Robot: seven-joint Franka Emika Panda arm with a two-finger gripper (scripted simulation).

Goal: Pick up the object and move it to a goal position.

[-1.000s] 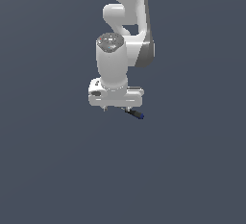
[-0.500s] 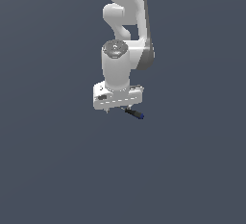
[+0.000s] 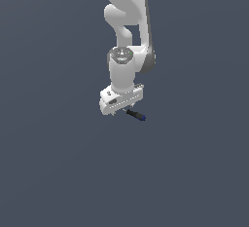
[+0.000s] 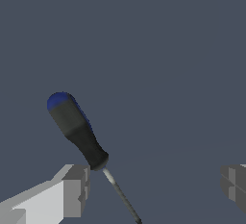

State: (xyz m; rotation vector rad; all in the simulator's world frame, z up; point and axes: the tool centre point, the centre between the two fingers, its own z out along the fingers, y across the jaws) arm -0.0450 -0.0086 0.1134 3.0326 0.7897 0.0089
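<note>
The object is a small screwdriver-like rod with a black handle, a blue end and a thin grey shaft. In the exterior view the object (image 3: pixel 136 116) sticks out to the right from under my white gripper (image 3: pixel 121 109). In the wrist view the object (image 4: pixel 78 131) lies tilted, with its shaft (image 4: pixel 120 195) running down between my fingers, close beside one finger (image 4: pixel 74 189). The other finger (image 4: pixel 234 182) stands far off. My gripper (image 4: pixel 154 187) is open and straddles the shaft without touching it.
The floor (image 3: pixel 58 162) is a plain dark grey-blue surface. The white arm (image 3: pixel 127 21) rises above the gripper toward the top of the exterior view. No other objects show.
The gripper has shifted slightly down and to the exterior view's right and turned a little over the object. The object has not moved.
</note>
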